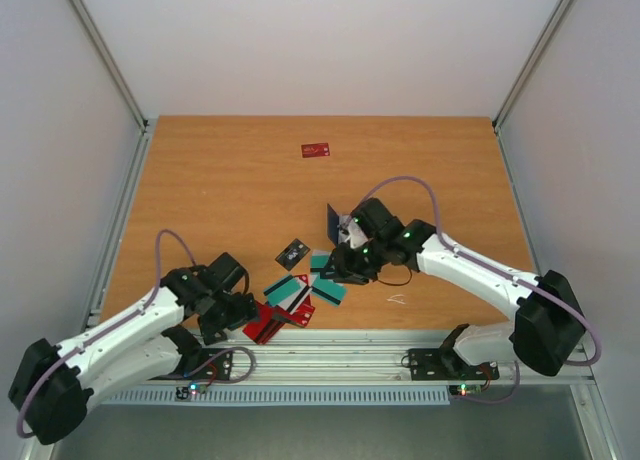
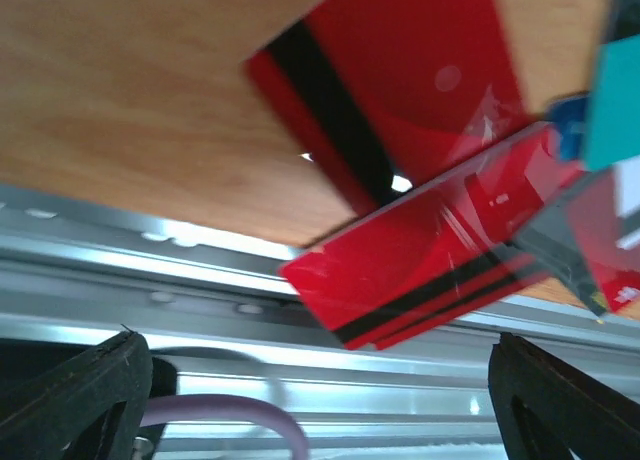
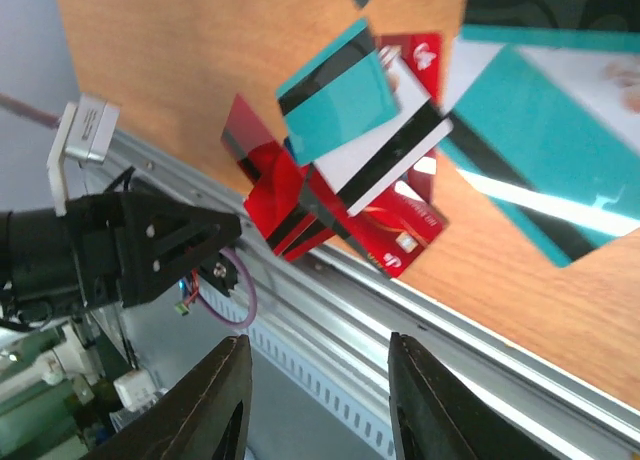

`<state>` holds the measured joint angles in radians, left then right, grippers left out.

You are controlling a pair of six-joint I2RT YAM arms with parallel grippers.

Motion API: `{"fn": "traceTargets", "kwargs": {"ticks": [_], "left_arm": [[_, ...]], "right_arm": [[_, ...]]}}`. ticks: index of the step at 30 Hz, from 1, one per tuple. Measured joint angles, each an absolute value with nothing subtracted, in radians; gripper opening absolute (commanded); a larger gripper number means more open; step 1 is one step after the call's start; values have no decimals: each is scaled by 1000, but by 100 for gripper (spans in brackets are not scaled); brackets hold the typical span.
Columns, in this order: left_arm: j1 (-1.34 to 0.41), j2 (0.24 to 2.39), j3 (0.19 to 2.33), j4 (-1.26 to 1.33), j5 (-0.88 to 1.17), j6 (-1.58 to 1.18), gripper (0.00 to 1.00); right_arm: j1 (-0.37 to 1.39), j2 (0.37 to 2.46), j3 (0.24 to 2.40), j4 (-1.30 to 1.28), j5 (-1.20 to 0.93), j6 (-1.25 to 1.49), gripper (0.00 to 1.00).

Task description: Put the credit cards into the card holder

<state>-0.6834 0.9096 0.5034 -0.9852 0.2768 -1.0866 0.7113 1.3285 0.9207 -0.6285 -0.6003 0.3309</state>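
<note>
While the left gripper [image 2: 320, 345] sits spread wide, arm stretched low toward the credit cards [image 1: 295, 300] at the table's [image 1: 200, 180] near edge, the right gripper [image 3: 320, 345] hovers elbow-bent above them, partly spread, holding nothing. Card holder [image 1: 333, 221] is behind it.

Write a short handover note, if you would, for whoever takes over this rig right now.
The left gripper is open and empty, facing the red cards at the near edge of the table.
The right gripper is open with nothing between its fingers, above the pile of teal cards.
The card holder stands on edge by the right wrist. Its contents cannot be seen.
A dark grey card lies beside the pile, and a lone red card lies far back.
Done: no card visibly loaded.
Left: every visible card.
</note>
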Motion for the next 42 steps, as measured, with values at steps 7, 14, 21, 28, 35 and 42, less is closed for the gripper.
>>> {"fn": "traceTargets", "kwargs": {"ticks": [7,14,21,28,35,42], "left_arm": [[-677,801,382,-981,271,-1202,88],[-674,749,326,-892,284,-1256,80],[-672,780,283,-804,286,-1265,72],[-672,792,269,-776,295,-1270,67],[-672,798,257,-744,328,-1269,62],[-672,820,247,-691,371,-1267,52]], "right_arm": [[899,1393,926,-535,-546,394,34],[1017,1509,933,-437,-530,440,30],[1045,1650,981,-345,-550,453,28],[1048,1742,990,-245,-588,476,28],[1048,1819,991,-168,-620,501,27],[1048,1885,990,-156,-637,498,27]]}}
